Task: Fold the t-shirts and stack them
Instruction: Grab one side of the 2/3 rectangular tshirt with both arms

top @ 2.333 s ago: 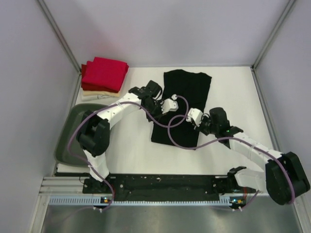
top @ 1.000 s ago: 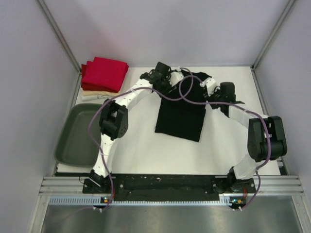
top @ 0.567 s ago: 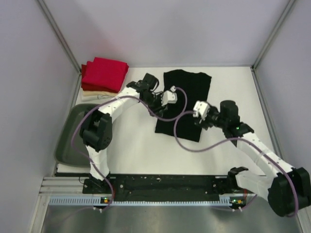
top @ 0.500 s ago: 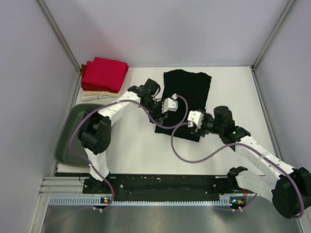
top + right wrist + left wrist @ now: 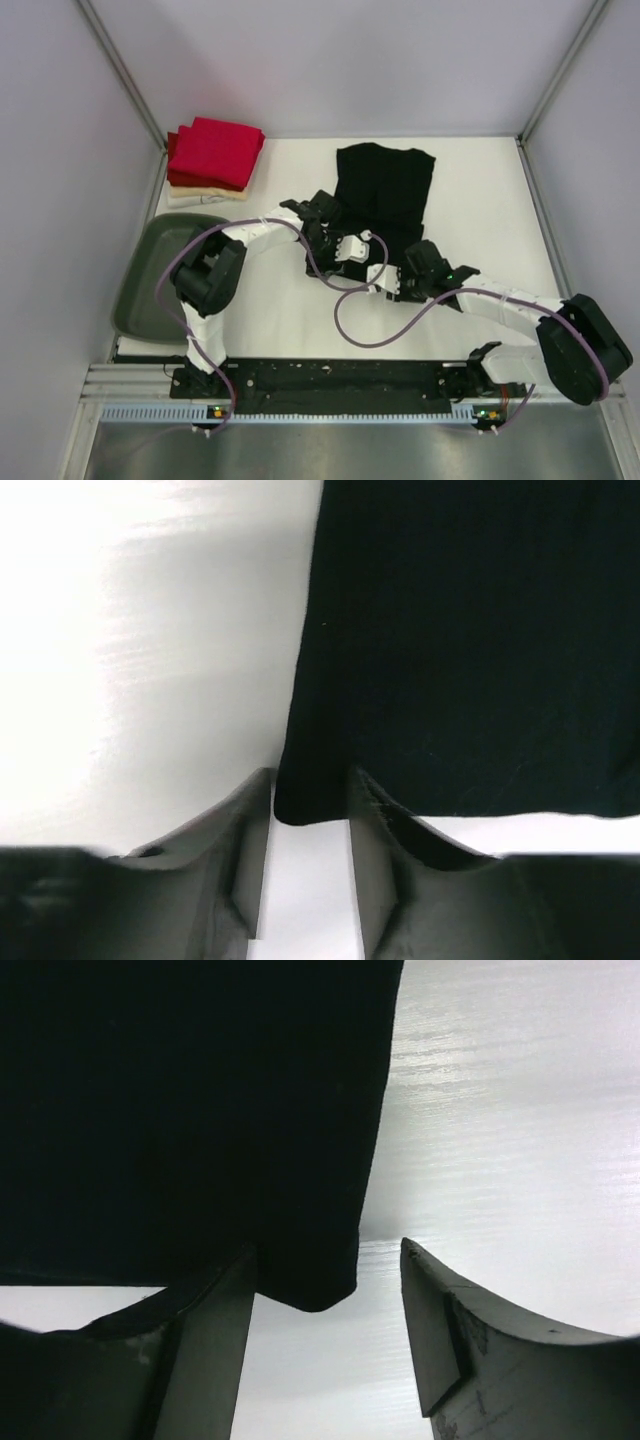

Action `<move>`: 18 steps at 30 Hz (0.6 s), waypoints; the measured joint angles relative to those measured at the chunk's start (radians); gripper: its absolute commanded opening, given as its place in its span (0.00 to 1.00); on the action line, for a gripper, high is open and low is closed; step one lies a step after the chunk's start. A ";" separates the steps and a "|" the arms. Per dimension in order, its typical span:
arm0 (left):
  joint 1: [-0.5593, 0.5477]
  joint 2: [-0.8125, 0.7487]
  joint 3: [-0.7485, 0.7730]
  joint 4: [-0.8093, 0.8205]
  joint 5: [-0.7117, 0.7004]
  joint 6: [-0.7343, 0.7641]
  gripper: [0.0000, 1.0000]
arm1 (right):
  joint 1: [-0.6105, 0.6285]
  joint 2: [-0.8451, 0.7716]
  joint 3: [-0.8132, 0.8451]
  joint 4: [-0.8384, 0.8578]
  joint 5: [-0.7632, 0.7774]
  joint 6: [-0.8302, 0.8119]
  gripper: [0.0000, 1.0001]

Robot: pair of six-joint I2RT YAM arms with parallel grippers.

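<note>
The black t-shirt (image 5: 385, 185) lies flat on the white table, its near edge hidden under both grippers. My left gripper (image 5: 355, 252) is open. In the left wrist view a rounded shirt corner (image 5: 318, 1295) sits between the jaws, against the left finger (image 5: 212, 1345) and well clear of the right one. My right gripper (image 5: 383, 283) stands narrowly open. In the right wrist view another shirt corner (image 5: 310, 798) fills the gap between its fingers (image 5: 245, 845), lying flat and unpinched. Folded red t-shirts (image 5: 213, 150) sit on a cream one (image 5: 192, 197) at the back left.
A grey oval tub (image 5: 160, 280) stands at the left, near the left arm's base. Grey walls close in the table on three sides. Purple cables loop from both wrists over the table in front of the shirt.
Both grippers have come back from the shirt's far end to its near edge and now sit close together. The right jaws have opened a little around a corner, and the left jaws have widened.
</note>
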 measured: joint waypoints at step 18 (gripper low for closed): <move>-0.022 -0.251 -0.109 -0.225 0.006 -0.047 0.00 | 0.217 -0.253 0.147 -0.387 0.008 0.058 0.00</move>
